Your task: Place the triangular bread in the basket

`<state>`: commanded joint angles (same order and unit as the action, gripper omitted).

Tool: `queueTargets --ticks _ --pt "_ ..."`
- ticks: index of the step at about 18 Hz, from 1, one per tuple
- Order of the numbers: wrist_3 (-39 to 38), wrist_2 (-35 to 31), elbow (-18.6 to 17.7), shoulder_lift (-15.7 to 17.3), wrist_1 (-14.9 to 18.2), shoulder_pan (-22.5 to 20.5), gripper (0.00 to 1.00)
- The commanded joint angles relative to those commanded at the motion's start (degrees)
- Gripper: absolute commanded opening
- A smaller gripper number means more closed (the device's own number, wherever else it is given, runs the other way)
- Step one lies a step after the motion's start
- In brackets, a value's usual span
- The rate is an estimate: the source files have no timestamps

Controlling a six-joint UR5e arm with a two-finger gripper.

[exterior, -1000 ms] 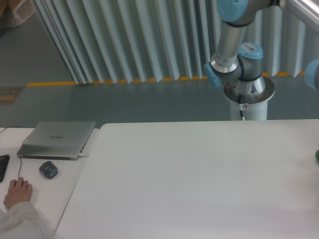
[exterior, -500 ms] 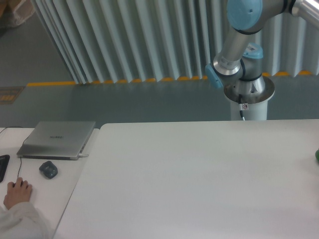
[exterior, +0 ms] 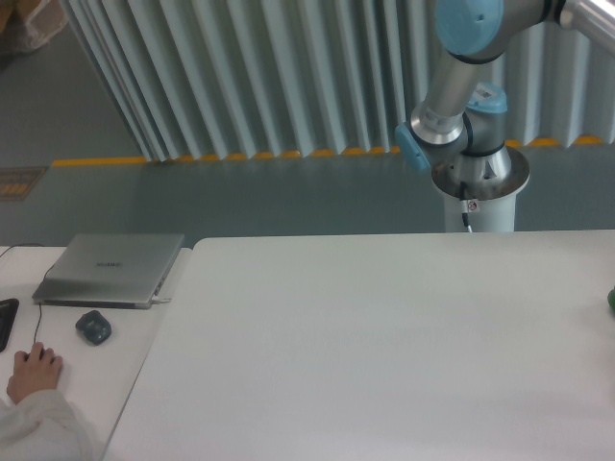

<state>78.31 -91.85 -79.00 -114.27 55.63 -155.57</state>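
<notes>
One fixed view is all we have, and it looks down on a wide white table (exterior: 384,346) with a ribbed grey curtain wall behind it. Beyond the far edge of the table we see the robot arm (exterior: 452,96) rising from its round white pedestal (exterior: 478,197), its grey links and pale blue joint caps running out of the picture at the top right. The pincer at its end lies outside the picture, so we cannot tell whether it is released or clenched. We cannot find the triangular bread or the basket anywhere in this view. At the right edge of the table a small dark green sliver (exterior: 611,300) shows, too cut off for us to identify. On a separate white surface to the left we see a closed silver laptop (exterior: 110,269), a dark mouse (exterior: 93,327) just in front of it, and a person's hand (exterior: 34,373) in a white sleeve near the lower left corner.
</notes>
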Motion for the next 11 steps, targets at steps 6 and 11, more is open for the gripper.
queueTargets --ticks 6,11 --pt "0.35 2.37 -2.57 4.23 14.92 2.02 1.0" --pt "9.92 2.29 0.51 4.41 24.26 2.02 1.0"
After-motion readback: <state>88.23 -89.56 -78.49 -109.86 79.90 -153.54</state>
